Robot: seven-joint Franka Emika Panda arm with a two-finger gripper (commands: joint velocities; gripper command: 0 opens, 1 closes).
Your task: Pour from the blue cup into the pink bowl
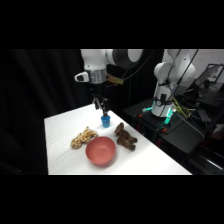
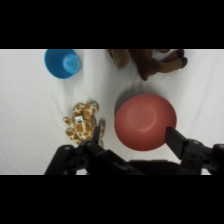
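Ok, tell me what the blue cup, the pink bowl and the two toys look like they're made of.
Blue cup: probably plastic, with a smooth, even bright colour.
Pink bowl: likely plastic too, though glazed ceramic can't be ruled out; it is plain and smooth, with a soft sheen inside.
Spotted tan toy and dark brown toy: plush fabric, with fuzzy, soft outlines and floppy limbs.
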